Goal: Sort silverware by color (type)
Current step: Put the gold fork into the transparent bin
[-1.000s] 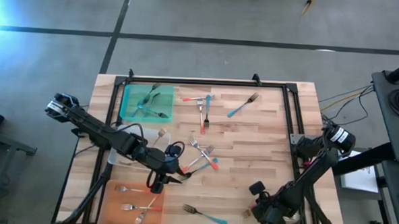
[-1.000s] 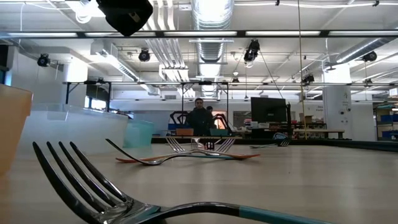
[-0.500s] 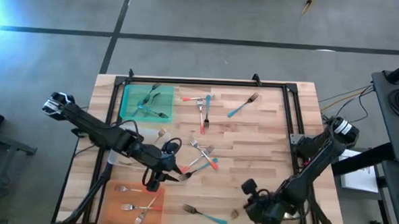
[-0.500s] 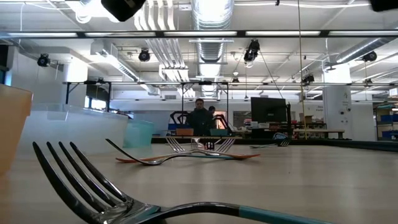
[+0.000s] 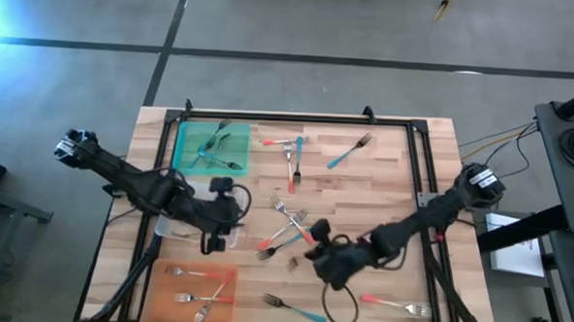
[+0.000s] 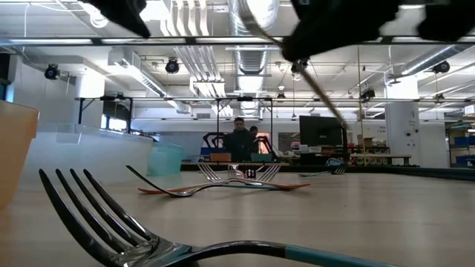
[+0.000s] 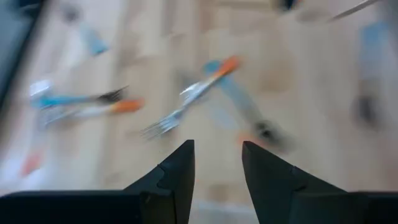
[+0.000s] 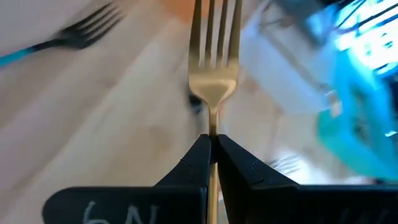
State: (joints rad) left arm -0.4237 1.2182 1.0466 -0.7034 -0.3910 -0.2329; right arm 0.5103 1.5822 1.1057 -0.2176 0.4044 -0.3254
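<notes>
While the right wrist view is showing the right tool (image 8: 212, 144) clenching the slim stem of a gold fork (image 8: 213, 59), tines pointing away from the fingers, the high view is only giving that tool (image 5: 302, 258) as a dark mass over the middle of the counter (image 5: 383, 194), with the fork a small pale speck just beside it. From the low view, the same fork is hanging as a thin slanted rod above the wood, under a dark blurred shape. The left tool (image 7: 216, 163) is standing with its jaws parted and nothing between them in its own wrist view, hovering over blurred forks with teal and coral handles; the high view is placing it (image 5: 216, 237) near the clear tray (image 5: 168, 230), left of the loose heap of forks (image 5: 289, 224). The high view is taking in the green tray (image 5: 185, 157) with teal forks, the orange tray (image 5: 165, 292) with forks in it, and a coral-handled fork (image 5: 395, 304) near the front edge. A teal-handled fork (image 6: 133, 230) is filling the low view's foreground, with a person (image 6: 238, 141) beyond.
</notes>
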